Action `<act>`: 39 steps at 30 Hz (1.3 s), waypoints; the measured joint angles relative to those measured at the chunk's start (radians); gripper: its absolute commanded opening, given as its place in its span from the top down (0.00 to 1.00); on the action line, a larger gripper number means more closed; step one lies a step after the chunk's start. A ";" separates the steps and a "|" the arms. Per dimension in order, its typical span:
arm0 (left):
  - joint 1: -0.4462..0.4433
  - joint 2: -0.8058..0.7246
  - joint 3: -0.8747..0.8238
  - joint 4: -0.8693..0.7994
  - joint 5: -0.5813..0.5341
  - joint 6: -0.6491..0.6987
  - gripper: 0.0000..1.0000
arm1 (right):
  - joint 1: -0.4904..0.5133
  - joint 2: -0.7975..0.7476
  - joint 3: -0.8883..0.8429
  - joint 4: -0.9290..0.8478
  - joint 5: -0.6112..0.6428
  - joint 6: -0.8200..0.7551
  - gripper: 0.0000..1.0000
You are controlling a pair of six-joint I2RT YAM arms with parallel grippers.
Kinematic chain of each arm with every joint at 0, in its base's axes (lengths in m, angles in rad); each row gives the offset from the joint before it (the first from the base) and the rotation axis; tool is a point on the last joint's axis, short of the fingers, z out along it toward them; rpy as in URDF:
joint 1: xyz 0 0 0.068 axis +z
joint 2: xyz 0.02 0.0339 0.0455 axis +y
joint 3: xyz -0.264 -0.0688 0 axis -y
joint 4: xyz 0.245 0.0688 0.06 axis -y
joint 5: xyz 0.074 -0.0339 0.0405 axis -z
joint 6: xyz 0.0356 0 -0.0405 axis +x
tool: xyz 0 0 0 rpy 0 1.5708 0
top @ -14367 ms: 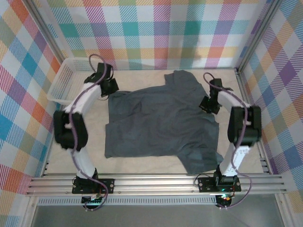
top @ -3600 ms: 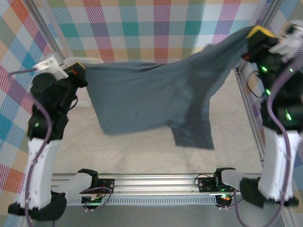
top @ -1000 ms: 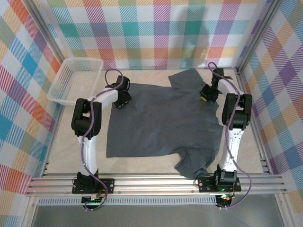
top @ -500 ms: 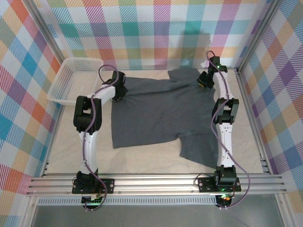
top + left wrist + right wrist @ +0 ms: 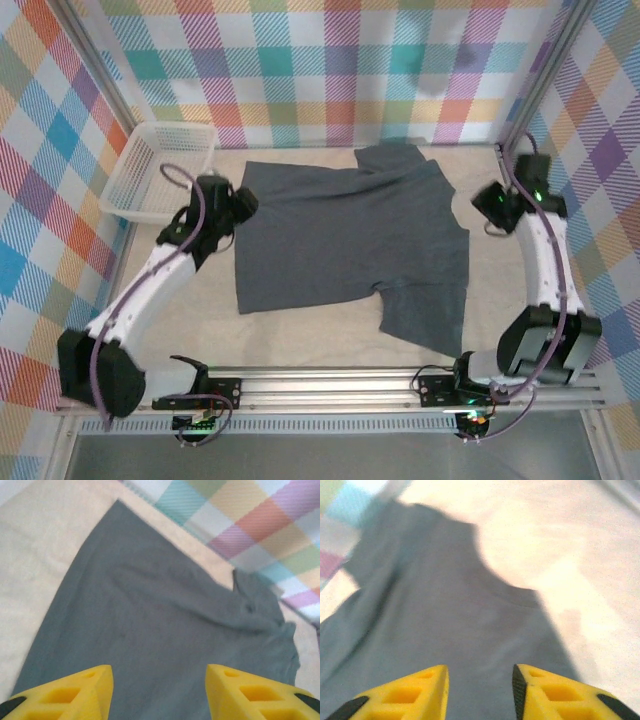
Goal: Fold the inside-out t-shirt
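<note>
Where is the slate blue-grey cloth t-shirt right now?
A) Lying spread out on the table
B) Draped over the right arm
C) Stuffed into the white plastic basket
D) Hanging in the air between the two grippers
A: the slate blue-grey cloth t-shirt lies flat on the beige table, while the left gripper and the right gripper are open above it, holding nothing.

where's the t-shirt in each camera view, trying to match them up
top external: t-shirt spread flat, centre of the picture.
left wrist: t-shirt spans the centre, down to the bottom edge.
right wrist: t-shirt covers left and centre.
shared landmark: bare beige table bordering the cloth.
</note>
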 measured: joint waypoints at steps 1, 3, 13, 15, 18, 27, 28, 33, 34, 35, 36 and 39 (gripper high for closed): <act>0.000 -0.032 -0.042 -0.016 0.000 0.001 0.45 | -0.041 -0.008 -0.071 0.003 0.009 -0.006 0.53; 0.000 -0.077 -0.125 -0.052 0.000 0.004 0.44 | -0.066 0.030 -0.167 0.009 0.014 -0.019 0.52; 0.000 -0.115 -0.227 -0.161 0.027 0.009 0.40 | -0.059 0.219 -0.276 0.071 -0.063 -0.067 0.52; 0.000 -0.128 -0.227 -0.172 0.026 0.009 0.40 | -0.059 0.219 -0.303 0.085 -0.066 -0.066 0.53; 0.000 -0.144 -0.228 -0.184 0.026 0.009 0.40 | -0.059 0.219 -0.326 0.086 -0.066 -0.066 0.54; 0.000 -0.146 -0.228 -0.209 0.025 0.009 0.39 | -0.045 0.167 -0.382 0.082 -0.059 -0.043 0.54; 0.000 -0.146 -0.228 -0.212 0.023 0.009 0.39 | -0.042 0.154 -0.391 0.082 -0.060 -0.039 0.55; 0.000 -0.146 -0.230 -0.212 0.018 0.004 0.37 | -0.023 0.144 -0.397 0.091 -0.074 -0.026 0.76; 0.000 -0.146 -0.231 -0.214 0.018 -0.002 0.36 | -0.019 0.146 -0.397 0.093 -0.073 -0.019 0.82; 0.000 -0.146 -0.232 -0.222 0.018 -0.011 0.36 | -0.018 0.151 -0.397 0.095 -0.073 -0.017 0.89; 0.000 -0.146 -0.232 -0.232 0.018 -0.023 0.35 | -0.018 0.156 -0.397 0.096 -0.070 -0.012 0.92; 0.000 -0.145 -0.237 -0.267 0.019 -0.071 0.33 | -0.018 0.159 -0.397 0.097 -0.058 -0.003 0.99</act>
